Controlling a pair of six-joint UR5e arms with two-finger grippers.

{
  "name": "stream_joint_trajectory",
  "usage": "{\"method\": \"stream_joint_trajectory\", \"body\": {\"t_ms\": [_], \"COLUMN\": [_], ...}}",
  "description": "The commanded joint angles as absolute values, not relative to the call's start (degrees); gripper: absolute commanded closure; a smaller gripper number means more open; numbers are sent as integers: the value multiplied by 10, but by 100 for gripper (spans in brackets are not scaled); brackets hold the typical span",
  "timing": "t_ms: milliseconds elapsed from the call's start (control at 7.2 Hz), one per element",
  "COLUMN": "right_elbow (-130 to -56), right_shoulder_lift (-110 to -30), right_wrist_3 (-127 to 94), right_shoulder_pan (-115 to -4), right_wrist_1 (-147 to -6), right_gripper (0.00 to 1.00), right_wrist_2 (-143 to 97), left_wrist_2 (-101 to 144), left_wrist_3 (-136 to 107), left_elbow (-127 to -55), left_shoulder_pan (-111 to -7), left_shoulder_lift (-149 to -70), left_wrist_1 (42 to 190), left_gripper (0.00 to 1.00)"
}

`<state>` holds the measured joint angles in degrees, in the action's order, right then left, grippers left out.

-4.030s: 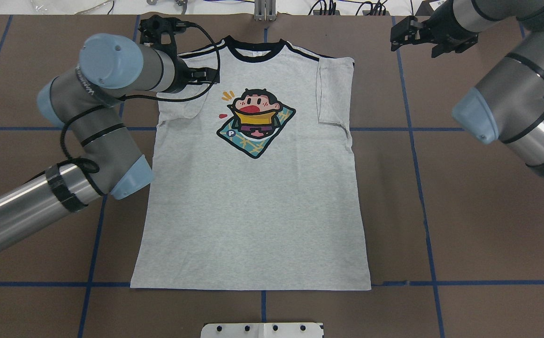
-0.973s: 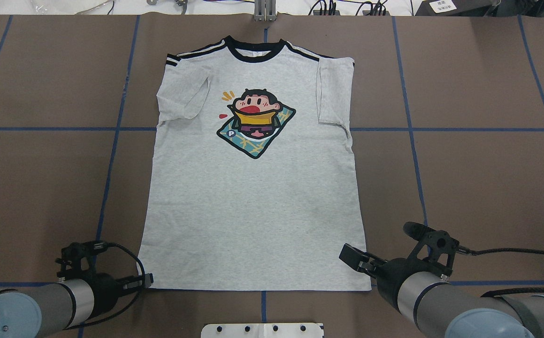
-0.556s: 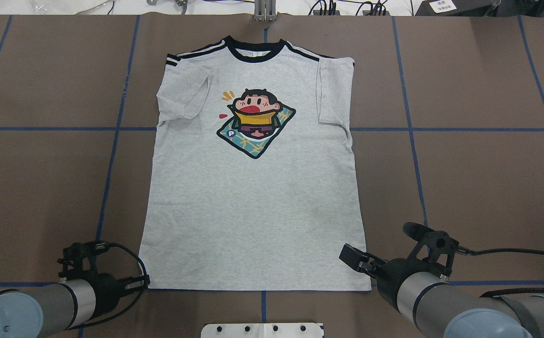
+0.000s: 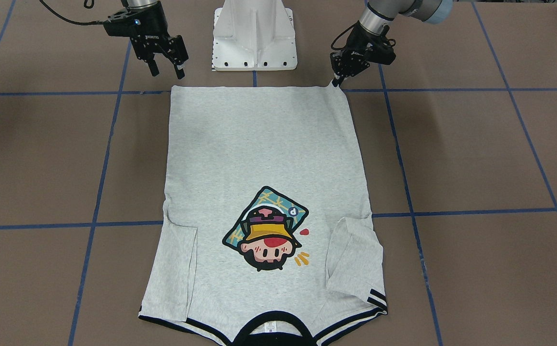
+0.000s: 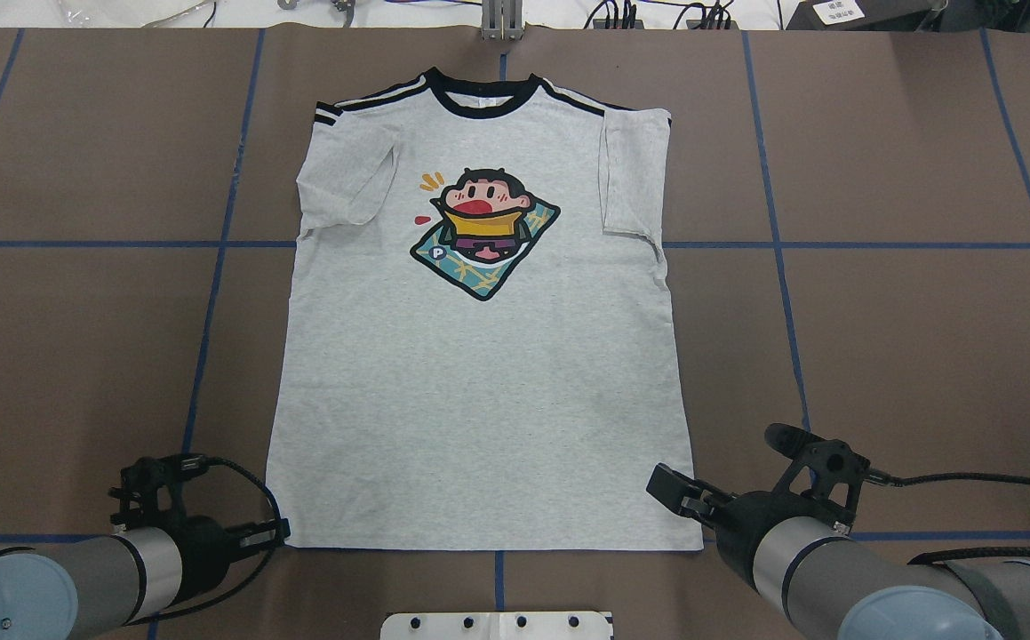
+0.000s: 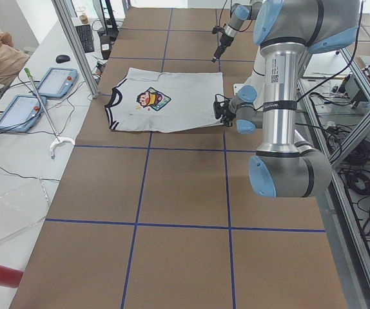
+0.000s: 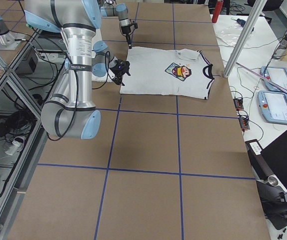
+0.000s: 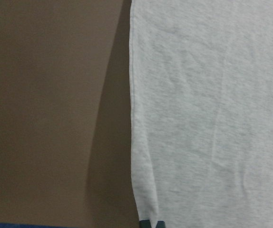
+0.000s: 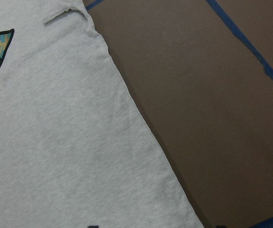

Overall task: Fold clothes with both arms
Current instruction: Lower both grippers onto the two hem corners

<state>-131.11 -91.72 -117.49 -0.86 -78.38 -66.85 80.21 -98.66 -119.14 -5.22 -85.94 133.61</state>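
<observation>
The grey T-shirt (image 5: 479, 400) lies flat on the table (image 5: 923, 338), hem toward the robot-side edge. The left hand (image 4: 337, 80) appears to pinch one hem corner. The right hand (image 4: 167, 70), jaws wide, should close squarely on the other before both lift together.

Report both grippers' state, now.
Left gripper: closed, pinching a hem corner of the T-shirt.
Right gripper: open, holding nothing, by the other hem corner.
</observation>
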Motion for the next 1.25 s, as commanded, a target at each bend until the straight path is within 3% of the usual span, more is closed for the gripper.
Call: {"method": "stream_joint_trajectory", "body": {"t_ms": [0,1112], "right_elbow": [-1295,-1237], "right_shoulder_lift": [-927,-910], "right_wrist_3": [-1252,-1285], "right_shoulder_pan": [13,65], "right_wrist_1": [-784,-780], "right_gripper": [31,34], "right_wrist_2": [-666,-632], "left_wrist_2": [790,763], "left_wrist_3": [-1007,-1006], "left_elbow": [-1222,-1241], "left_shoulder_pan": [-57,-61], "left_shoulder_lift": [-860,-861], "left_wrist_1": [1337,1337], "left_gripper": [100,100]}}
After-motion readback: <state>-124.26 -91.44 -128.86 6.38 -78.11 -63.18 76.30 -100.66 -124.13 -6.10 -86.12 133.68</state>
